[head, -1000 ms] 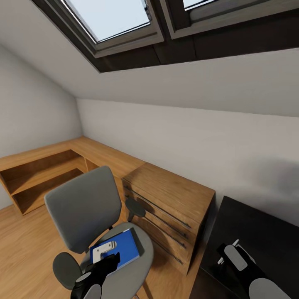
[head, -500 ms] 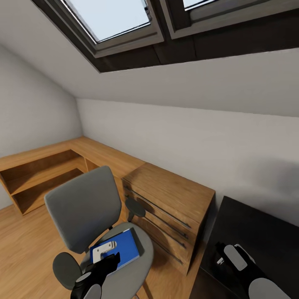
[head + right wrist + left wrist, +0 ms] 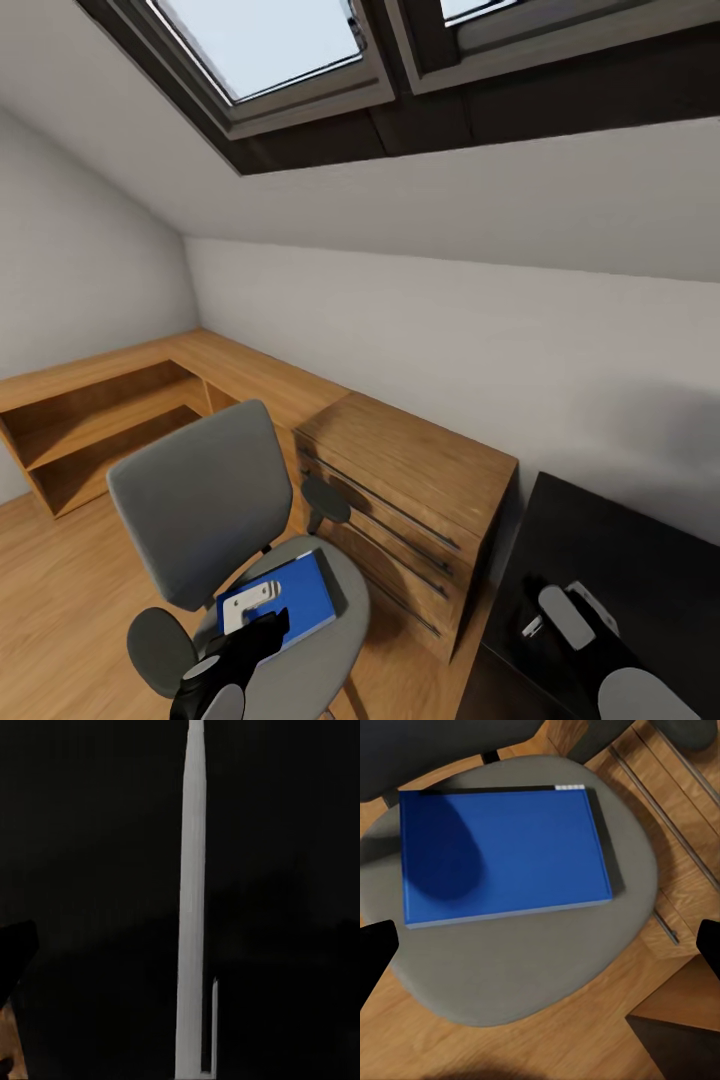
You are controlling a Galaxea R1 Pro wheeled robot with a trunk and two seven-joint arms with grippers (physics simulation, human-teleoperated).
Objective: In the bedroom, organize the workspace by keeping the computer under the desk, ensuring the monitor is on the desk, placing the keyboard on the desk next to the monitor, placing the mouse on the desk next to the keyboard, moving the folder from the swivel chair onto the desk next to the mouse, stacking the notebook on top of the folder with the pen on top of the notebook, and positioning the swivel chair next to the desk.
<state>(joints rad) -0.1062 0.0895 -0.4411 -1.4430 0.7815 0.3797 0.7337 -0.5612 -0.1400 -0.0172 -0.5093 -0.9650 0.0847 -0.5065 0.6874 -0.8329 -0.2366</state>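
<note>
Item 1: blue folder (image 3: 502, 851), lying flat on the grey swivel chair (image 3: 205, 500) seat, beside the wooden drawer chest (image 3: 410, 500). My left gripper (image 3: 540, 952) hangs above it, jaws released and spread wide. My right gripper (image 3: 560, 615) sits over the black worktop (image 3: 640, 560); I cannot tell its jaw state.

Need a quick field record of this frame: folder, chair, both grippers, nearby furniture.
folder: blue, lying flat on the seat of the swivel chair
left gripper: above the folder, fingers spread wide in the left wrist view, holding nothing
right gripper: over a dark surface; open or shut unclear
drawer unit: wooden, just behind the chair
low shelf: wooden, along the wall
folder status: not yet lifted
</note>
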